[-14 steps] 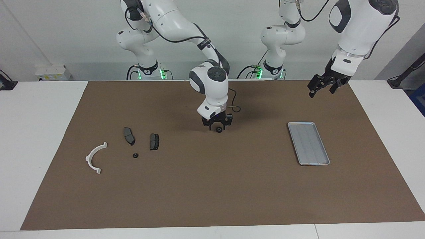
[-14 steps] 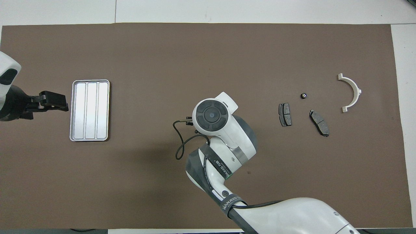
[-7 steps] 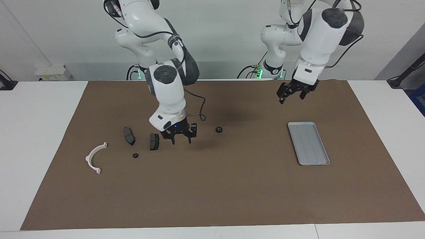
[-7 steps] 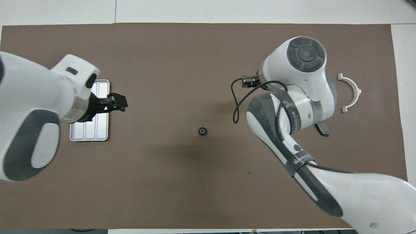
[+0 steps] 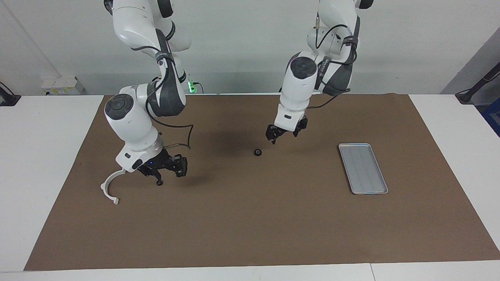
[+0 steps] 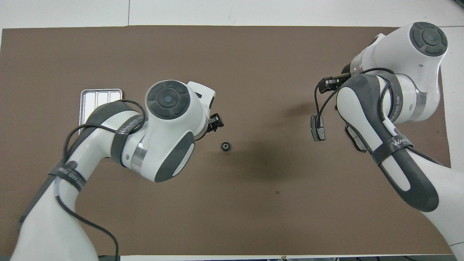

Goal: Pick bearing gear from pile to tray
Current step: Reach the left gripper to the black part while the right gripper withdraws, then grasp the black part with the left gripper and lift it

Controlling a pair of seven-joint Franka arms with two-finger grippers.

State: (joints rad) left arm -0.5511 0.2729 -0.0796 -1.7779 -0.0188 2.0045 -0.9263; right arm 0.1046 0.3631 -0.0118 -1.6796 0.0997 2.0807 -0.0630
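Both arms have swung across since a second ago. The right gripper (image 5: 166,171), which then stood around the bearing gear (image 5: 257,152) at mid-table, now hangs over the pile at the right arm's end of the mat (image 5: 250,218). The left gripper (image 5: 284,133), then high near the tray (image 5: 363,168), now hangs well above the mat near the gear, not touching it. The gear has kept its spot, and now lies bare on the mat between pile and tray, well apart from both.

The left gripper's jaws stand wide and released. The right gripper's jaws look apart too, with nothing between them.

The facing view shows the whole tray, the white curved bracket (image 5: 109,187) and a tiny black round piece (image 5: 159,182) just under the right gripper, but the gripper covers the brake pads there. The overhead view shows those pads: one brake pad (image 6: 318,128) in the open, the other brake pad (image 6: 357,139) half under the right arm. There, that arm hides the bracket and the tiny piece, and the left arm covers most of the tray.
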